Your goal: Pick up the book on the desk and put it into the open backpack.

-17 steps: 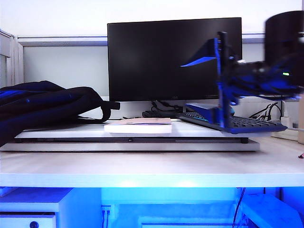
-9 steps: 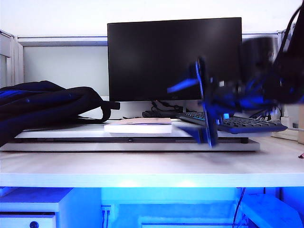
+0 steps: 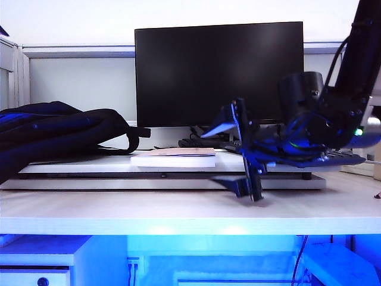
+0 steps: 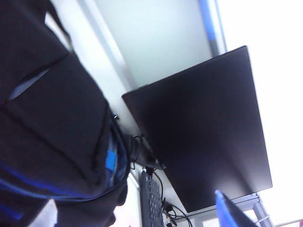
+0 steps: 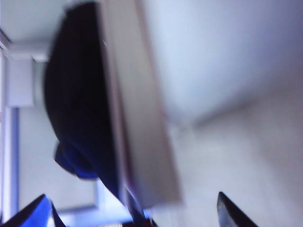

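my right claw (image 3: 244,149) hangs right of centre in the exterior frame, its two blue fingers spread wide one above the other, with nothing between them. it sits just to the right of the book (image 3: 173,157), close to it but not touching. the book lies flat in the middle of the frame on the long white raised board (image 3: 119,179), which rests on the pale desk (image 3: 178,214). behind the book stands a dark monitor (image 3: 218,74). the black backpack (image 3: 56,134) slumps at the left of the frame, on the left end of the board, close to the book.

in my right wrist picture everything is blurred; the two fingertips (image 5: 33,213) show at the lower corners, far apart, with the book's pale edge (image 5: 142,142) running between them.

my left claw shows as two fingertips at the lower left and lower right of its wrist picture, so i read it as spread; the backpack (image 4: 52,132) fills the left side there, blue lining (image 4: 110,161) showing.
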You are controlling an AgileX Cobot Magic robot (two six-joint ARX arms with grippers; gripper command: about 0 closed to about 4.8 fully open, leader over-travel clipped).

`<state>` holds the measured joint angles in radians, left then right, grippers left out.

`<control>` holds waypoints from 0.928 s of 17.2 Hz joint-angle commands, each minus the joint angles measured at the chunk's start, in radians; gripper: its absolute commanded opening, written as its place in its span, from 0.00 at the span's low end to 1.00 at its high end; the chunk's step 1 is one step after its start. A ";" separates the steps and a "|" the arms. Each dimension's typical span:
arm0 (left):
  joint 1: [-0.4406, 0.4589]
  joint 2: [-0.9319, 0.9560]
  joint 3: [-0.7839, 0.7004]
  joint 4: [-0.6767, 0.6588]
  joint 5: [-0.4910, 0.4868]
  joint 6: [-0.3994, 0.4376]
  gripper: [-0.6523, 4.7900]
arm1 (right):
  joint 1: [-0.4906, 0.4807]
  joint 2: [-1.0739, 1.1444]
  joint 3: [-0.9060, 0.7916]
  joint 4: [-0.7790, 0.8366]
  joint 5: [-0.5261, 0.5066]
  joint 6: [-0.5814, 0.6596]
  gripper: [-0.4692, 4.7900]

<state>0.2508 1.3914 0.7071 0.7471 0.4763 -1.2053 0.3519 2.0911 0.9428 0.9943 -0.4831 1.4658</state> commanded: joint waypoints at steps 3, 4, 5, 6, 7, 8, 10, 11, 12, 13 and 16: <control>0.000 0.000 0.003 0.018 0.007 0.027 0.99 | 0.013 0.004 0.039 -0.022 0.048 -0.004 0.94; 0.000 0.000 0.003 0.018 0.007 0.027 0.99 | 0.017 0.005 0.049 -0.033 0.060 -0.005 0.90; 0.000 0.000 0.003 0.018 0.007 0.027 0.99 | 0.021 0.010 0.062 -0.034 0.066 -0.011 0.83; 0.000 0.000 0.003 0.018 0.007 0.027 0.99 | 0.024 0.017 0.076 -0.034 0.066 -0.011 0.78; 0.000 0.000 0.003 0.018 0.007 0.027 0.99 | 0.031 0.039 0.107 -0.034 0.064 -0.011 0.76; 0.000 0.000 0.003 0.018 0.007 0.027 0.99 | 0.038 0.060 0.129 -0.041 0.062 -0.009 0.75; 0.000 0.000 0.003 0.018 0.007 0.027 0.99 | 0.048 0.074 0.148 -0.078 0.063 -0.007 0.54; 0.000 0.000 0.003 0.018 0.007 0.027 0.99 | 0.053 0.075 0.149 -0.089 0.066 -0.008 0.38; 0.000 0.001 0.003 0.017 0.007 0.027 0.99 | 0.056 0.078 0.148 -0.089 0.073 -0.009 0.19; -0.001 0.001 0.003 0.018 0.007 0.027 0.99 | 0.056 0.078 0.148 -0.089 0.075 -0.012 0.08; -0.001 0.024 0.008 0.018 0.008 0.027 0.99 | 0.056 0.077 0.148 -0.081 0.078 -0.026 0.08</control>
<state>0.2504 1.4052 0.7074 0.7528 0.4793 -1.1828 0.4072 2.1662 1.0908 0.9203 -0.4076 1.4410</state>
